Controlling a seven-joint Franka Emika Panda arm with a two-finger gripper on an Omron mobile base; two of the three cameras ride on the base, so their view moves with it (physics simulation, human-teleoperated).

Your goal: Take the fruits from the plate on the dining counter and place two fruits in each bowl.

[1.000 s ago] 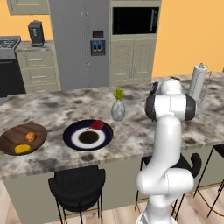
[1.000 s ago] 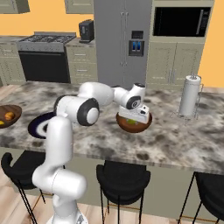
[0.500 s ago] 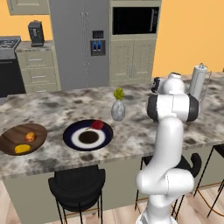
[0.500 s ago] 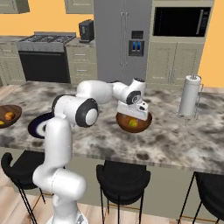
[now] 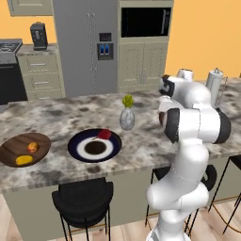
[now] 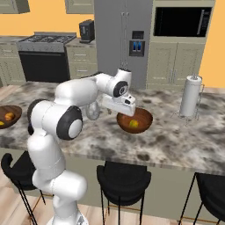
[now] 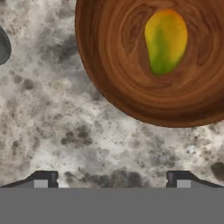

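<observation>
From the hand camera, the gripper hangs over bare marble with its two fingertips spread wide apart and nothing between them: it is released. Just beyond them sits a brown wooden bowl with one yellow-green fruit lying inside it, apart from the fingers.

In the right base view the hand hovers at the near-left rim of that bowl on the dining counter.

Further along the counter, in the left base view, the dark blue plate carries a red fruit at its far right edge. Left of the plate, the second bowl holds an orange fruit and a yellow fruit. A small grey vase stands behind the plate, and a paper towel roll stands far right.
</observation>
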